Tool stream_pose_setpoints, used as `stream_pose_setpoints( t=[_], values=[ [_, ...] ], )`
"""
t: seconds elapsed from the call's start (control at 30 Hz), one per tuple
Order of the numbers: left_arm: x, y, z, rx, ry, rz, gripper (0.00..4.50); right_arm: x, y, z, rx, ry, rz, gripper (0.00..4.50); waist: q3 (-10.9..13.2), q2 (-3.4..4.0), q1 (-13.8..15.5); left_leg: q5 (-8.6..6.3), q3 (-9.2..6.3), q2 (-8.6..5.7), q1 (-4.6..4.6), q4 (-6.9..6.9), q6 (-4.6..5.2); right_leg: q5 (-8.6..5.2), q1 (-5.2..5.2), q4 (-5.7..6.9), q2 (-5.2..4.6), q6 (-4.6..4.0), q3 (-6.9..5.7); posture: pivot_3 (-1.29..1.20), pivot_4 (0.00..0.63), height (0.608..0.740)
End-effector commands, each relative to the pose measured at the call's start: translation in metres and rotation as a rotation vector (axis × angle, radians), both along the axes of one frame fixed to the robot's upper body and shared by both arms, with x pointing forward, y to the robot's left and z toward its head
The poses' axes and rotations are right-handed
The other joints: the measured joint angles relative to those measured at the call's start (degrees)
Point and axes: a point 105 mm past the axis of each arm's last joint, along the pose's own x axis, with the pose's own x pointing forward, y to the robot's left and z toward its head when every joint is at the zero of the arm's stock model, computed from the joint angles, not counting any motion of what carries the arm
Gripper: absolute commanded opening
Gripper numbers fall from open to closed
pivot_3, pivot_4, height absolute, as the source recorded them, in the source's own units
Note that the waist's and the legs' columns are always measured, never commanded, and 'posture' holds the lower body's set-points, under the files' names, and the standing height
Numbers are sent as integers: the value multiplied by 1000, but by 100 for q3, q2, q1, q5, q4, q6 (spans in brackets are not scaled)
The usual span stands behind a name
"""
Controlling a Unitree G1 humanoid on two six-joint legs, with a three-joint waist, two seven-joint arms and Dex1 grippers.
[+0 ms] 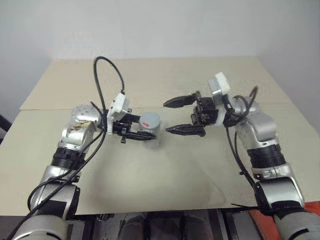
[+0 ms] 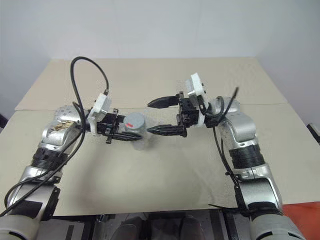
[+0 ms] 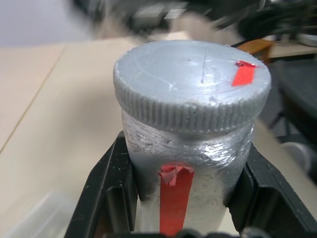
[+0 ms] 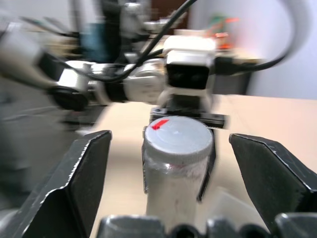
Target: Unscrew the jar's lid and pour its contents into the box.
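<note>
**With lid still on, jar held upright between the two arms**

While clamped below its cap in the left gripper [image 1: 131,129], sits the jar [image 1: 150,131] upright, above the table [image 1: 165,170], long axis vertical, red stripe running down the wall facing the left wrist. Screwed on top: the lid [image 3: 192,85], grey, ribbed at the rim, a red mark on its flat face. Fingers [image 3: 106,193] pressed against both sides of the jar body, just under the lid.

Directly across, pointing back at the jar: the right gripper [image 1: 176,116], spread wide, one finger higher and farther, one lower and nearer, tips just short of the jar. Touching nothing yet.

Judged the deciding relation: lid lying straight ahead of the open right gripper, along its pointing line and between its fingers in the right wrist view, so a short approach toward the left arm should bracket the rim for the twist.

Contents and box: cannot be made out.
</note>
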Motion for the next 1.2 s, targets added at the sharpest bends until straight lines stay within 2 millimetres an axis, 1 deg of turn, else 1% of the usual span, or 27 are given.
stream_pose_setpoints(
  t=[0.03,0.17,0.33,0.53,0.63,0.73,1.03,1.2],
  values=[
    [10,1,14,-57,-61,77,1977,-8,7,22,28,-80,-129,4454,0,0,0,0,0,0,0,-1,0,0,-1,3,0,0,0,0,150,740],
    [14,-8,14,-88,-61,94,1977,-6,27,16,7,-75,-250,4454,0,0,7,1,-1,-1,2,1,-2,0,-2,12,-2,0,0,0,150,740],
    [14,-17,12,-96,-57,85,1977,-1,50,12,8,-63,-321,4454,0,0,2,1,3,-2,2,1,-2,0,-4,14,-2,0,2,0,150,740],
    [14,-20,14,-107,-65,82,1977,8,60,3,-17,-68,-373,4454,0,0,8,1,1,-4,0,1,-2,0,-4,13,-2,0,1,0,150,740],
    [13,-18,15,-107,-69,82,1977,18,59,-1,-28,-59,-418,4454,0,0,2,1,2,-4,1,2,-2,0,-4,14,-1,0,2,0,150,740],
    [11,-16,15,-102,-70,83,1977,23,54,-2,-32,-51,-441,4454,0,0,-5,1,2,-4,1,1,-2,0,-4,14,-2,0,2,0,150,740],
    [6,-5,14,-68,-66,76,1977,28,31,-1,-40,-58,-467,4454,0,0,-5,1,1,-4,1,0,-2,0,-5,13,-1,0,2,0,150,740],
    [4,0,13,-50,-63,72,1977,28,15,5,-23,-65,-479,4454,0,0,-4,1,1,-4,1,0,-1,0,-5,13,-1,0,2,0,150,740]
  ],
)
